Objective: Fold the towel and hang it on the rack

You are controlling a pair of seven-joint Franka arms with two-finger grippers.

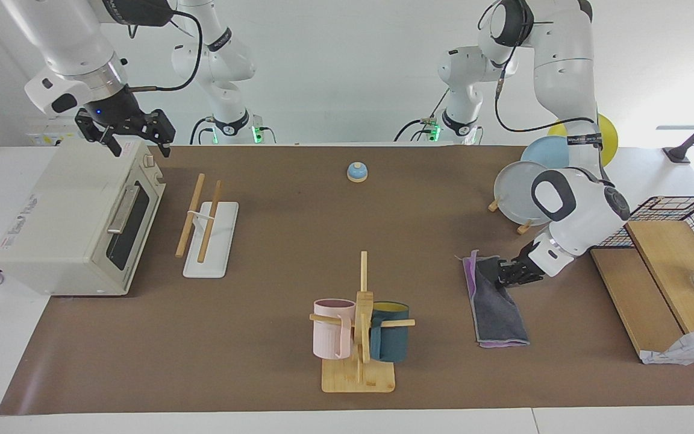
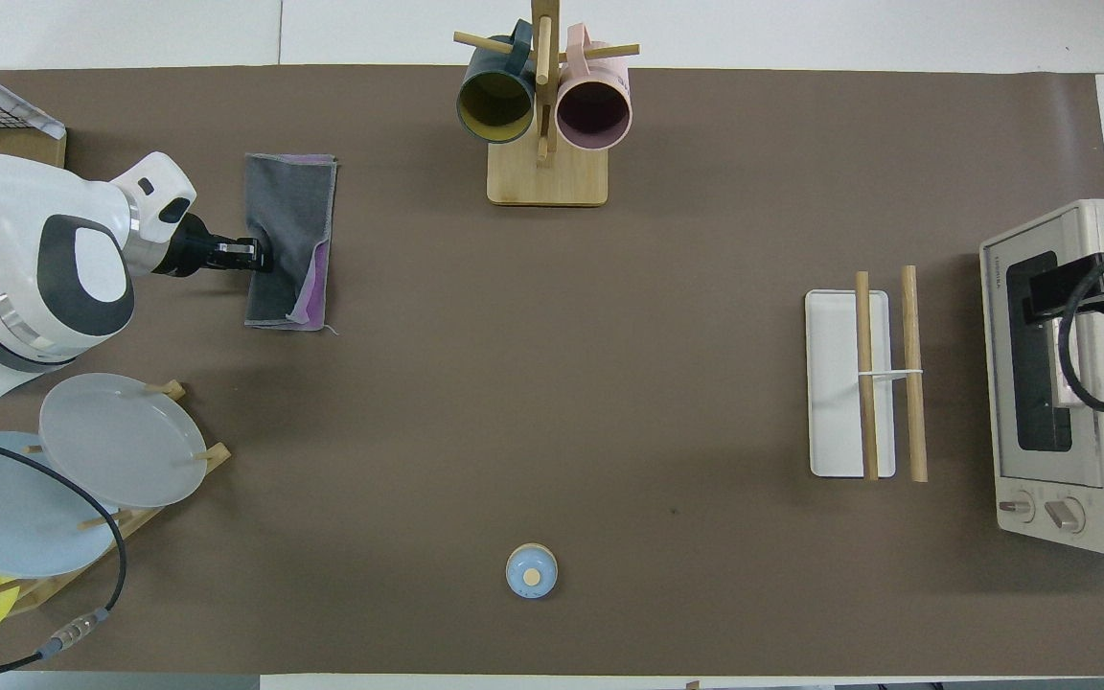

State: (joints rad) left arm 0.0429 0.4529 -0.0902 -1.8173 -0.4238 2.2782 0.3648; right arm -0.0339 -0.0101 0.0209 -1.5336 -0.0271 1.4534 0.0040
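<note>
left gripper (image 1: pixel 496 272) clamped on folded towel (image 1: pixel 497 307) edge, table's left-arm end | right gripper (image 1: pixel 128 134) fingers apart, waiting over toaster oven (image 1: pixel 76 220) | rack (image 1: pixel 207 226) beside oven | oven writing unreadable

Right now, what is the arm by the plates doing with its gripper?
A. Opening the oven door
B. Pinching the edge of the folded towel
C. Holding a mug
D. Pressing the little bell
B: the left gripper is shut on the edge of the folded towel, which lies flat on the table beside the plate stand, while the right gripper hangs open over the oven.
</note>
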